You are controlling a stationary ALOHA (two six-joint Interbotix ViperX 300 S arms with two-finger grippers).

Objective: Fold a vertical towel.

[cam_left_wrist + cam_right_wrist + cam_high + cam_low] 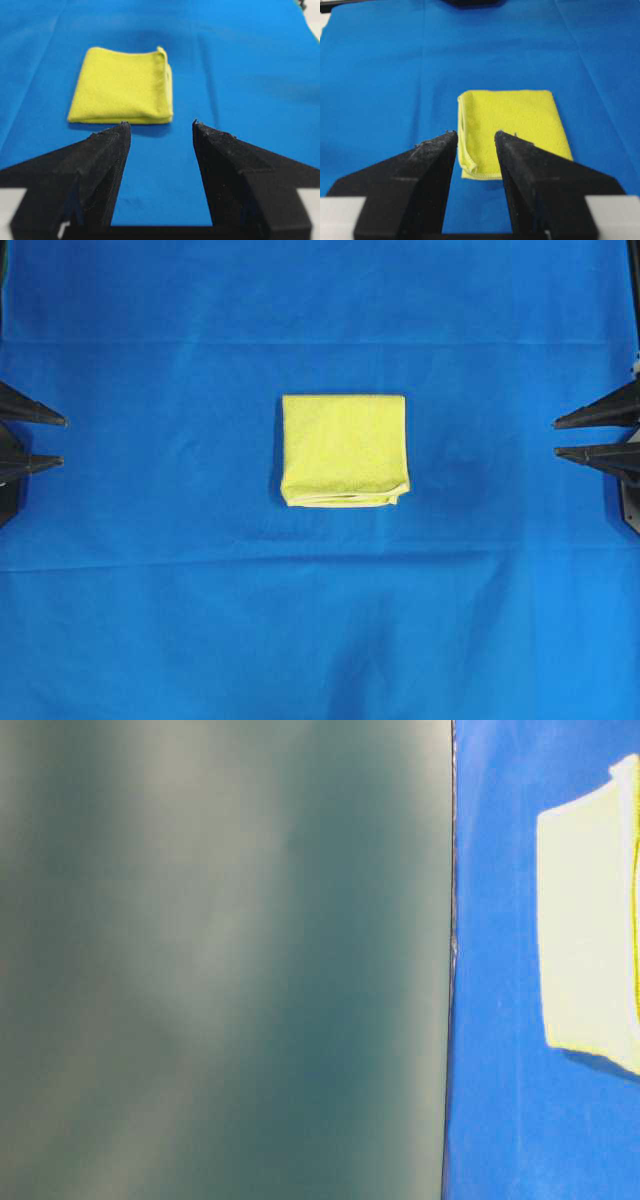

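A large blue cloth [320, 620] (creased in faint lines) covers the whole table.

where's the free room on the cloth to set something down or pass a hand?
Bare blue cloth on all sides of the towel: a wide band above it, another below, and open strips between the towel and the left gripper and the right gripper, both open and empty at the side edges. Only the centre is taken.

The folded yellow towel [122, 86] is lying flat on the blue cloth [240, 75]. The left gripper [161, 129] is hovering well off to its left, jaws standing apart and empty.
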